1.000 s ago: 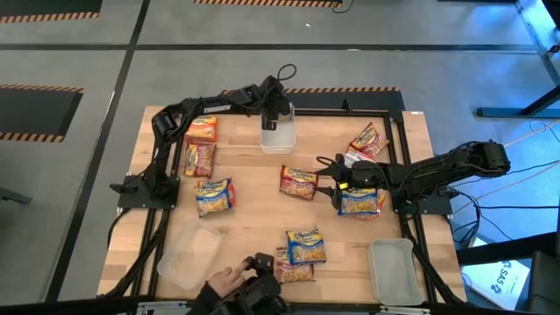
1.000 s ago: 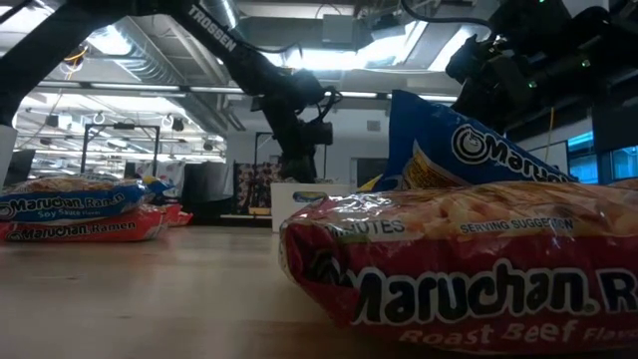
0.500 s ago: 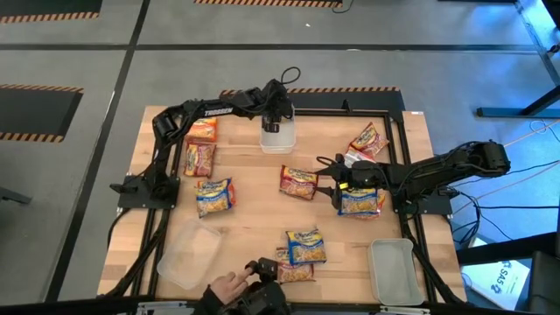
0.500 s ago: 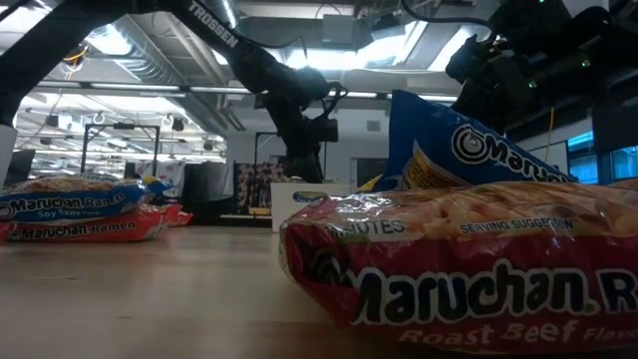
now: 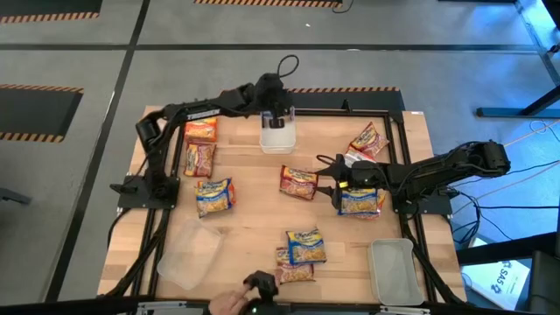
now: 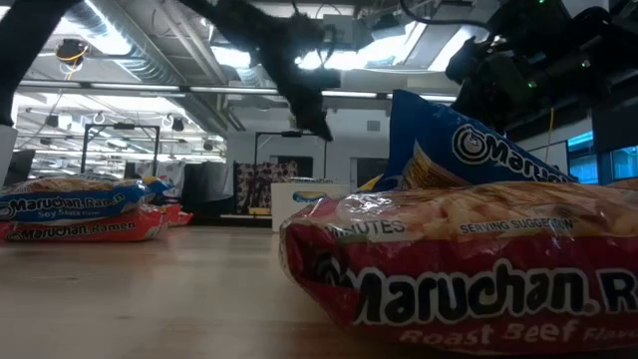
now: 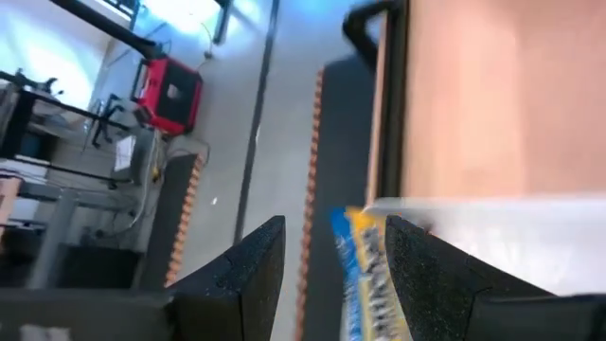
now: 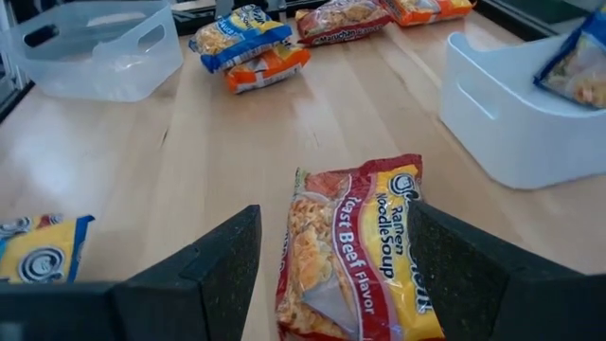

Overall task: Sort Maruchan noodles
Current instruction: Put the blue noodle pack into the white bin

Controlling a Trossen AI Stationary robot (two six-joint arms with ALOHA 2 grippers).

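We read "Roast Beef Ramen Noodle Soup" on the red packet (image 8: pixel 355 251) before the spread right gripper (image 8: pixel 331 284). The left gripper (image 7: pixel 327 275), also spread, hangs over the white tub (image 5: pixel 278 135)

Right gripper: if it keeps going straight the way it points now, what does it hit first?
Most likely the red Roast Beef packet, lying flat just ahead of the open right gripper, in line with the gap. Depth is unclear.

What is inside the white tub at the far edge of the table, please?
A blue noodle packet leans inside the white tub. The tub's wall hides the packet's lower part and anything beneath it.
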